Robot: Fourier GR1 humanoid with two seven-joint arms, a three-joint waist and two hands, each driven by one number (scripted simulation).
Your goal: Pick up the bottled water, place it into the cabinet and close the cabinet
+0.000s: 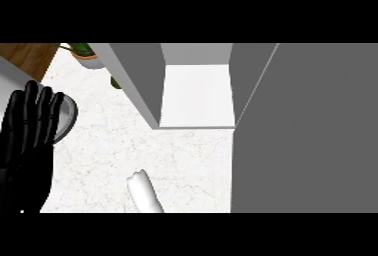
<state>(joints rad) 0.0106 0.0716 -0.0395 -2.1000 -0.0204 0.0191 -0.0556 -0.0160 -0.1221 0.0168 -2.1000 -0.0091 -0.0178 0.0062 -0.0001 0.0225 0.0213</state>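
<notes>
A white bottle of water [145,193] lies on its side on the pale marble counter [125,145], near the lower edge of the head view. The grey cabinet [140,75] stands behind it, open, with a bare white shelf [196,95] inside. Its grey door [310,130] is swung wide open and fills the right part of the view. My left hand [29,130] rests at the left edge, black fingers straight and pointing up, holding nothing, well to the left of the bottle. My right hand does not show.
A round grey plate [66,117] sits partly behind my left hand. A potted green plant [87,54] stands at the back left beside the cabinet's side wall. Brown wooden floor [26,52] shows beyond the counter's far left corner.
</notes>
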